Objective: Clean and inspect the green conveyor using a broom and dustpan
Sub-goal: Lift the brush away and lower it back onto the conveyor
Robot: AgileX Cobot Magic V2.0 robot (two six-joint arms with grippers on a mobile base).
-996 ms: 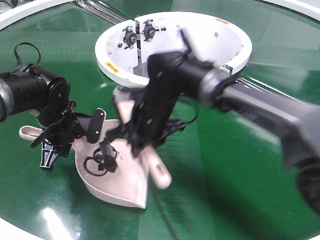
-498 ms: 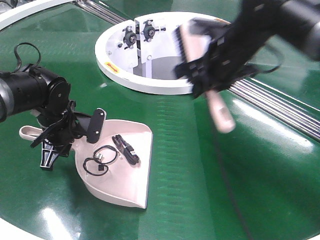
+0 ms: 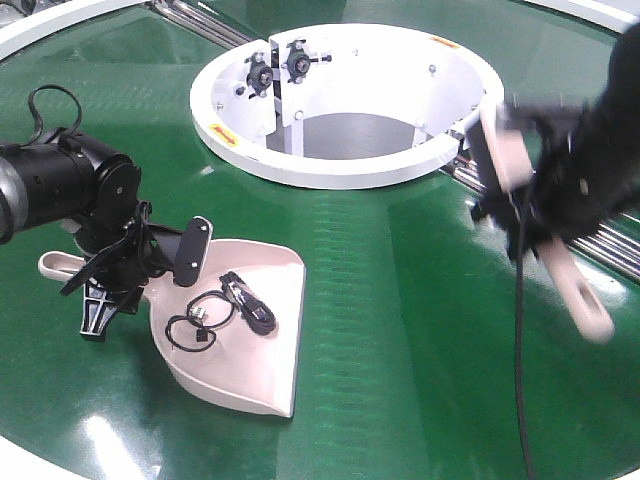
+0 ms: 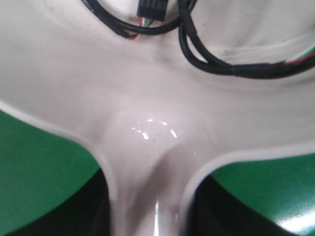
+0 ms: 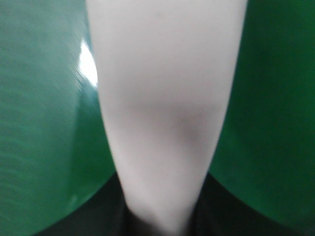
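The beige-pink dustpan (image 3: 255,360) lies on the green conveyor (image 3: 400,330) at the left, with black cable pieces (image 3: 235,305) inside it. My left gripper (image 3: 130,268) is shut on its handle, whose slotted end (image 3: 55,265) pokes out to the left. The left wrist view shows the dustpan neck (image 4: 147,157) between the dark fingers of the left gripper (image 4: 147,219), and the cables (image 4: 221,64) ahead. At the right, my right gripper (image 3: 545,225) is shut on the blurred broom (image 3: 585,305), held in the air. The broom handle (image 5: 167,113) fills the right wrist view, clamped in the right gripper (image 5: 162,216).
A white ring-shaped hub (image 3: 230,130) with small black fittings inside stands at the back centre. Metal rails (image 3: 600,245) run along the right behind the right arm. The white rim (image 3: 40,30) of the belt shows at the far left.
My right arm has swung the broom from over the dustpan up past the hub and out to the right. The cables now lie exposed in the dustpan. Left arm and dustpan have stayed put.
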